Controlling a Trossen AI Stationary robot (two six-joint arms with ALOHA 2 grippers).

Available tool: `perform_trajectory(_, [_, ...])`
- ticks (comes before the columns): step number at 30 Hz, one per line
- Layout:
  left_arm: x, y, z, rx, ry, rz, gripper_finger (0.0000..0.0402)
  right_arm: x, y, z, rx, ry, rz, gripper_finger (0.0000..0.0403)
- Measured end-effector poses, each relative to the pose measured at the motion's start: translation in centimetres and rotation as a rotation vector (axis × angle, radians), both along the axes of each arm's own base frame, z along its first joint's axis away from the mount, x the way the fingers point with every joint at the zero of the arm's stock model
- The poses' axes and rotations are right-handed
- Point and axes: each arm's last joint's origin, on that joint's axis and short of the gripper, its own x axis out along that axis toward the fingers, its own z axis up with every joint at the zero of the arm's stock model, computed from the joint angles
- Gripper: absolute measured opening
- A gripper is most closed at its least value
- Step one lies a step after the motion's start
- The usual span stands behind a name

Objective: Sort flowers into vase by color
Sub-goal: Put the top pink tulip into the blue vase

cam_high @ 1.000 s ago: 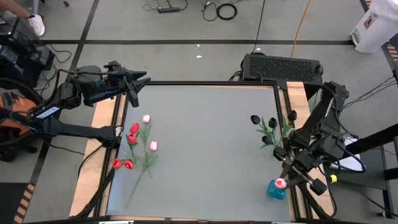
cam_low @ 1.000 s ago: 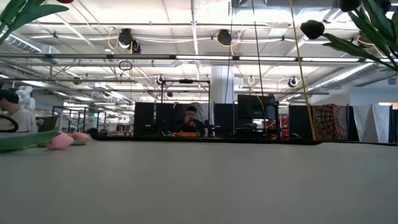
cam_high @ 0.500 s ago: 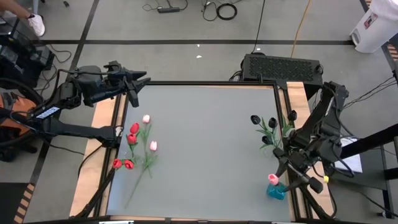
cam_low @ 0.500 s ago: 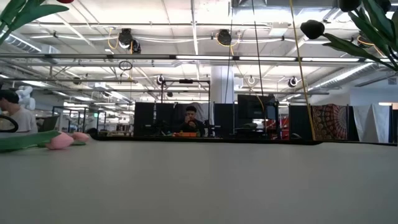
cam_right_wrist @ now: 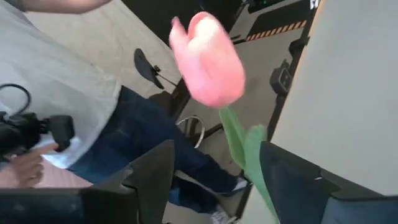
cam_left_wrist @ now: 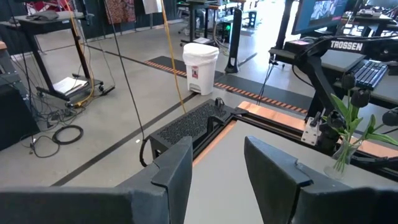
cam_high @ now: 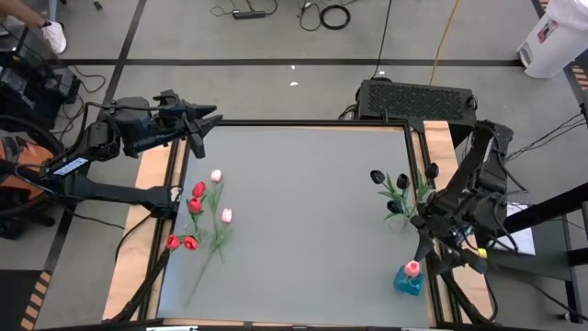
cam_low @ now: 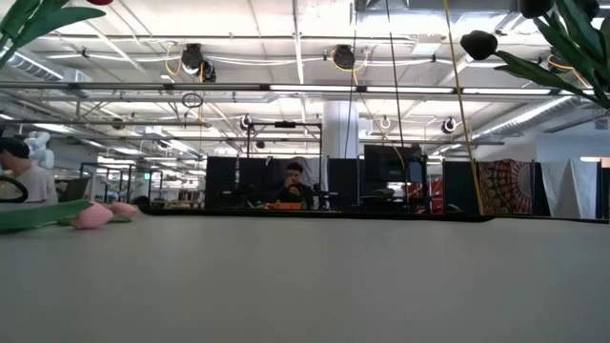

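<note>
A pink tulip [cam_high: 412, 268] stands in the blue vase [cam_high: 407, 282] at the table's near right corner. My right gripper [cam_high: 430, 259] hovers just beyond it, open. In the right wrist view the pink head [cam_right_wrist: 208, 59] and its green stem [cam_right_wrist: 235, 140] rise between the spread fingers, and I see no touch. Black tulips [cam_high: 395, 188] stand in a clear vase [cam_left_wrist: 342, 158] by the right edge. Red tulips [cam_high: 195, 198] and pink tulips [cam_high: 226, 215] lie flat on the left half of the table. My left gripper [cam_high: 209, 122] waits open over the far left corner.
A black frame [cam_high: 303, 123] edges the table. A dark perforated box [cam_high: 418, 99] sits beyond the far right corner. A person in a grey shirt and jeans [cam_right_wrist: 62, 87] stands off the table past the blue vase. The middle of the table [cam_high: 303, 211] is bare.
My right gripper has drawn back a little from the blue vase toward the far edge. The pink tulip's head swayed toward the left and came back, and it stays standing in the vase.
</note>
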Motion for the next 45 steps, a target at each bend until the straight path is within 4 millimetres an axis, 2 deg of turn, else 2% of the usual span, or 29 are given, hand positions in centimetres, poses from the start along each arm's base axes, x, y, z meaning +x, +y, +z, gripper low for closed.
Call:
perform_trajectory(8, [0.0, 0.0, 0.0, 0.0, 0.0, 0.0, 0.0153, -0.9, -1.5, 0.7, 0.113, 0.032, -0.019, 0.0228])
perform_trajectory(13, [0.0, 0.0, 0.0, 0.0, 0.0, 0.0, 0.0153, -1.3, -2.3, 1.5, 0.188, -0.01, -0.021, 0.0228])
perform_trajectory(17, [0.0, 0.0, 0.0, 0.0, 0.0, 0.0, 0.0153, -1.5, -2.6, 3.1, 0.272, -0.177, -0.016, 0.0228])
perform_trajectory(23, [0.0, 0.0, 0.0, 0.0, 0.0, 0.0, 0.0153, -1.5, -3.2, 5.7, 0.342, -0.498, -0.106, 0.0228])
perform_trajectory(28, [0.0, 0.0, 0.0, 0.0, 0.0, 0.0, 0.0153, -1.4, -3.7, 6.7, 0.292, -0.652, -0.25, 0.0226])
perform_trajectory(32, [0.0, 0.0, 0.0, 0.0, 0.0, 0.0, 0.0153, -1.2, -3.9, 7.0, 0.248, -0.698, -0.388, 0.0221])
perform_trajectory(38, [0.0, 0.0, 0.0, 0.0, -0.001, 0.0, 0.0153, -0.5, -3.8, 7.2, 0.124, -0.717, -0.612, 0.0219])
perform_trajectory(45, [0.0, 0.0, 0.0, 0.0, -0.003, 0.0, 0.0153, 0.1, -3.8, 8.3, 0.072, -0.694, -0.935, 0.0219])
